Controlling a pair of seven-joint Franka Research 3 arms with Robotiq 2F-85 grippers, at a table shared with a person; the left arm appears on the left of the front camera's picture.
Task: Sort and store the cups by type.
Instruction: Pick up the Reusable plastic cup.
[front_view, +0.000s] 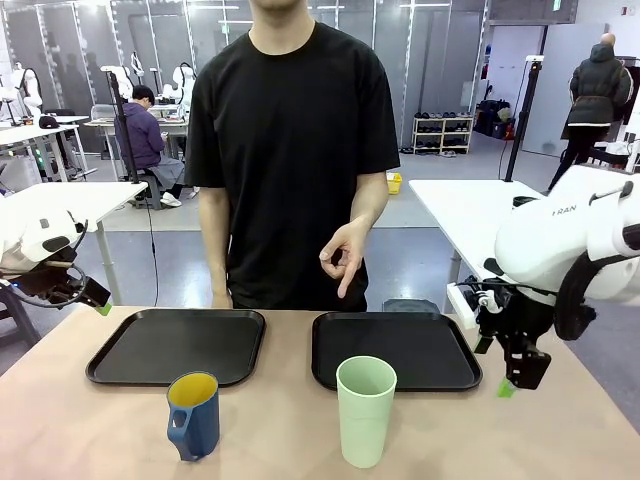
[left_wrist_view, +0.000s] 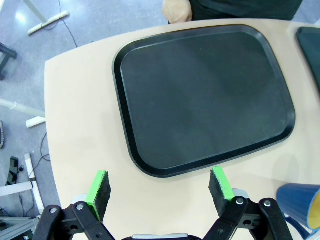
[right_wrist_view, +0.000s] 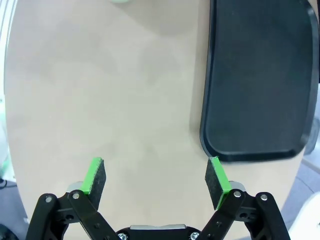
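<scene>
Tumbler (front_view: 365, 410), tall and pale green, stands upright on the near part of the surface (front_view: 90, 430), right of centre. The dark blue mug (front_view: 195, 415) with a yellow inside stands upright to its left, well apart from it. Two black trays lie farther back: the left tray (front_view: 178, 345) beyond the mug, the right tray (front_view: 420, 352) just beyond the tumbler. The left tool (left_wrist_view: 160, 187) hangs released above the surface's left edge, grasping nothing. The right tool (right_wrist_view: 155, 175) is released too, beside the right tray. A person's hand (front_view: 343, 258) hovers above the far edge.
</scene>
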